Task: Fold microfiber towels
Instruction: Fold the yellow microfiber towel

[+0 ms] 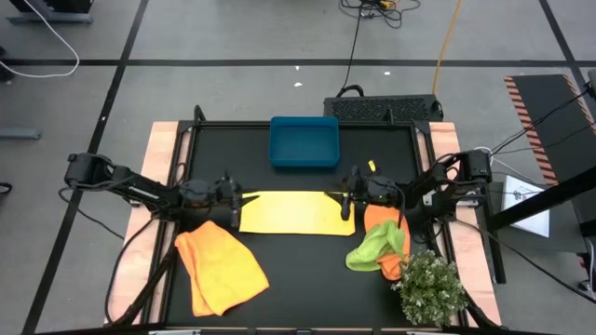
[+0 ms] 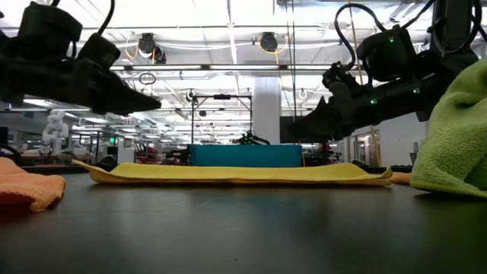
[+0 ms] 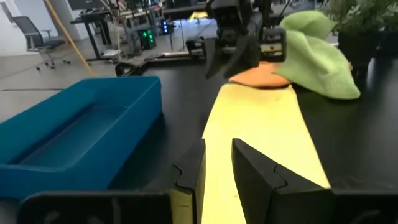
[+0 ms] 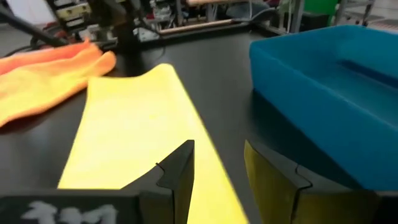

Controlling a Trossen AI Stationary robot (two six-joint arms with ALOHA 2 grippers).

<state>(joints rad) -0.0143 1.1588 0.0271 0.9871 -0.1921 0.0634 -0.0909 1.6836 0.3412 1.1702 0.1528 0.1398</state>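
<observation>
Pale yellow towel point(image 1: 289, 212) lies flat as a folded strip in the middle of the black surface point(image 1: 307, 270), just in front of the teal tray point(image 1: 304, 141). Left pincer point(image 1: 235, 207) sits at the strip's left end, right pincer point(image 1: 346, 207) at its right end; both hang just above the cloth in the low view. Wrist views show each pincer with fingers parted, a gap between them and nothing held: left fingers point(image 3: 189, 174), right fingers point(image 4: 177, 171). One orange towel point(image 1: 220, 265) lies crumpled front left. Lime green towel point(image 1: 377, 244) is heaped over the second orange towel point(image 1: 384, 223) on the right, beside the small plant point(image 1: 430, 288)
</observation>
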